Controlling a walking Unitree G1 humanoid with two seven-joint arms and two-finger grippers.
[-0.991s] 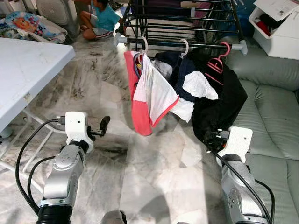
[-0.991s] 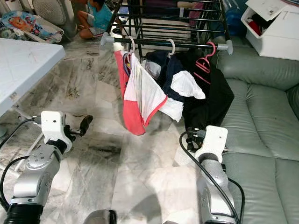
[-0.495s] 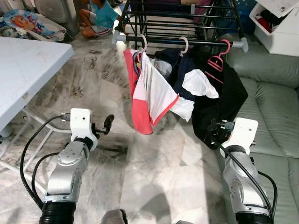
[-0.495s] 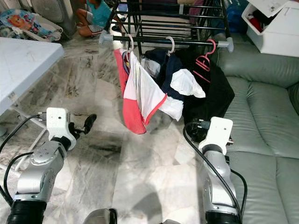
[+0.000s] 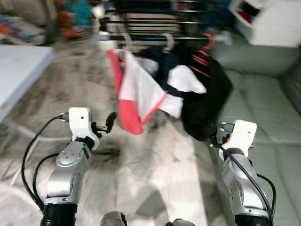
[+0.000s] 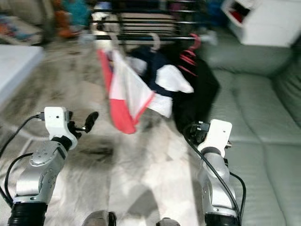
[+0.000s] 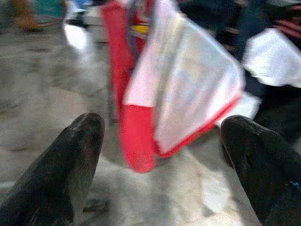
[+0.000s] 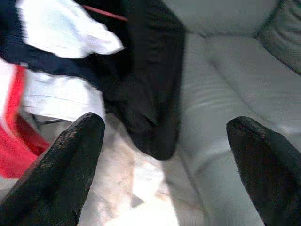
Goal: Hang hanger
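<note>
A black drying rack stands ahead, and several hangers hang on its front rail (image 5: 141, 38). A red and white garment (image 5: 134, 89) hangs at the left of the rail, with dark blue, white and black clothes (image 5: 207, 94) beside it under a pink hanger (image 5: 203, 52). My left gripper (image 5: 111, 121) is raised low in front of the red garment, open and holding nothing (image 7: 160, 155). My right gripper (image 5: 214, 134) is raised near the bottom of the black garment, open and holding nothing (image 8: 164, 160). Both eye views are blurred.
A white table (image 5: 19, 66) stands on my left. A grey sofa (image 5: 268, 99) runs along my right, touching the hanging black clothes. A white cabinet (image 5: 273, 21) is behind it. A person (image 5: 77, 14) sits on the marble floor to the left of the rack.
The whole picture has shifted left and blurred, so the camera has turned. Both arms stay raised with their grippers open, at about the same height.
</note>
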